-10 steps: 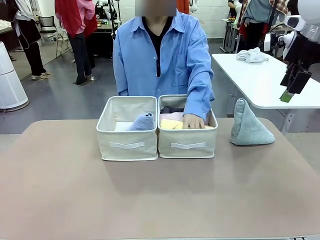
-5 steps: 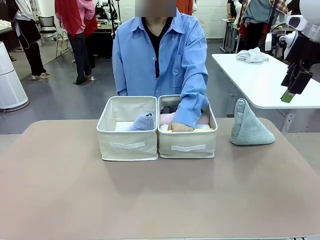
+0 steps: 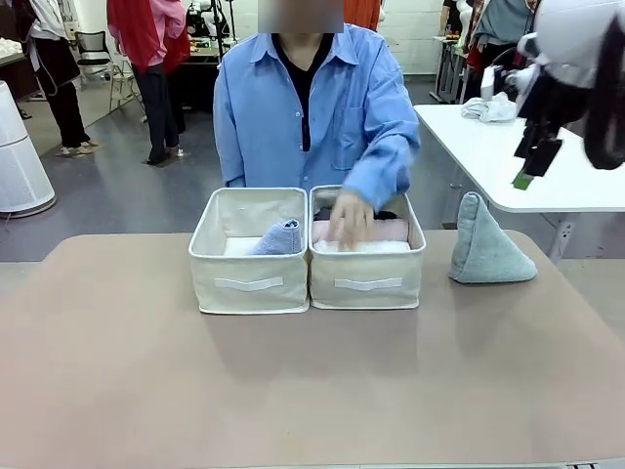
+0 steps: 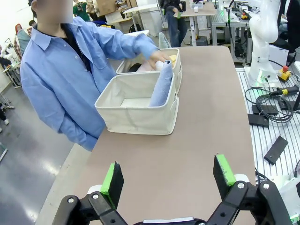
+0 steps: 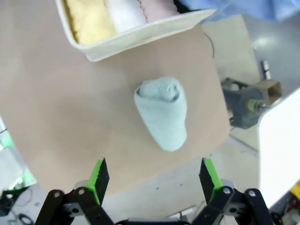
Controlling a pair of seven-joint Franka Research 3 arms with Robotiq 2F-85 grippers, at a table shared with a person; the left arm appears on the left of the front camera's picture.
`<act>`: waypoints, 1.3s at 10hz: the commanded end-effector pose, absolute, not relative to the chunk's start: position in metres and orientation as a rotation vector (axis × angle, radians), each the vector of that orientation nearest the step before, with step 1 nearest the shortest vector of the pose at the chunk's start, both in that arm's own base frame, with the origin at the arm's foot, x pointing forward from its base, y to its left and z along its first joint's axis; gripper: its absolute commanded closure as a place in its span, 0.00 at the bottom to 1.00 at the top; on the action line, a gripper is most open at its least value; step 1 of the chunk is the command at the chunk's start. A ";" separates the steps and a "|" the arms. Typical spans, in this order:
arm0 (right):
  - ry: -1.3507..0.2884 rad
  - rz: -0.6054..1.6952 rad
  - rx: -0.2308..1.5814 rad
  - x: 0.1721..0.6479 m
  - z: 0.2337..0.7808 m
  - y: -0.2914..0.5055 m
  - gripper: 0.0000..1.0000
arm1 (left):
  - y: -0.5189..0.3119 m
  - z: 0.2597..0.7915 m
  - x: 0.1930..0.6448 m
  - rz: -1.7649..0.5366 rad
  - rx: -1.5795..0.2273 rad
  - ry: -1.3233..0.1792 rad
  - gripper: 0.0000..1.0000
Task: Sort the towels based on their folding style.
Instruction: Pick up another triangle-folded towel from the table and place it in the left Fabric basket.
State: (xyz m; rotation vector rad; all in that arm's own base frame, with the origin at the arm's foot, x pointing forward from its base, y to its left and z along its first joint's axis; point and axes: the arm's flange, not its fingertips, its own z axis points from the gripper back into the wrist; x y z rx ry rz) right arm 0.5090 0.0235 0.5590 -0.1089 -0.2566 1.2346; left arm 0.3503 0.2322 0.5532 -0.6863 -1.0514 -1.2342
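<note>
hovering with jaws apart above the pale teal-green cone towel [image 5: 161, 112], which stands on the tabletop [image 3: 293, 391] at 3 o'clock of the right box [image 3: 367, 278], the right claw [image 5: 153, 174] should drop straight, straddle the cone low down and close gently.

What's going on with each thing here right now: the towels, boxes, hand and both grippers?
Light blue towel, cone leaning in the left box.
Rolled towels, side by side in the right box.
Teal-green towel, cone upright on the table.
Person's hand, in the right box over the rolled towels.
Left gripper, open, empty.
Right gripper, open, empty, above the teal-green towel.
</note>
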 end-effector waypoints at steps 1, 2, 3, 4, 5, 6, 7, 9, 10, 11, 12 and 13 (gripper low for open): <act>-0.112 1.359 -0.076 0.556 0.544 0.025 0.00 | 0.231 0.552 0.347 -1.238 -0.685 -1.083 0.00; -0.072 1.334 -0.046 0.567 0.537 0.026 0.00 | 0.231 0.552 0.347 -1.238 -0.685 -1.083 0.00; -0.059 1.346 -0.050 0.577 0.530 0.025 0.00 | 0.231 0.552 0.347 -1.238 -0.685 -1.083 0.00; -0.068 1.396 -0.070 0.585 0.526 0.024 0.00 | 0.231 0.552 0.347 -1.238 -0.685 -1.083 0.00; -0.075 1.425 -0.043 0.589 0.522 0.023 0.00 | 0.231 0.552 0.347 -1.238 -0.685 -1.083 0.00; -0.095 1.455 0.002 0.591 0.518 0.024 0.00 | 0.231 0.552 0.347 -1.238 -0.685 -1.083 0.00; -0.113 1.490 0.018 0.590 0.515 0.027 0.00 | 0.231 0.552 0.347 -1.238 -0.685 -1.083 0.00; -0.127 1.530 0.070 0.588 0.506 0.030 0.00 | 0.231 0.552 0.347 -1.238 -0.685 -1.083 0.00; -0.134 1.541 0.083 0.586 0.500 0.031 0.00 | 0.231 0.552 0.347 -1.238 -0.685 -1.083 0.00; -0.138 1.541 0.082 0.585 0.494 0.032 0.00 | 0.231 0.552 0.347 -1.238 -0.685 -1.083 0.00; -0.145 1.552 0.082 0.585 0.487 0.033 0.00 | 0.231 0.552 0.347 -1.238 -0.685 -1.083 0.00; -0.145 1.556 0.080 0.586 0.483 0.033 0.00 | 0.231 0.552 0.347 -1.238 -0.685 -1.083 0.00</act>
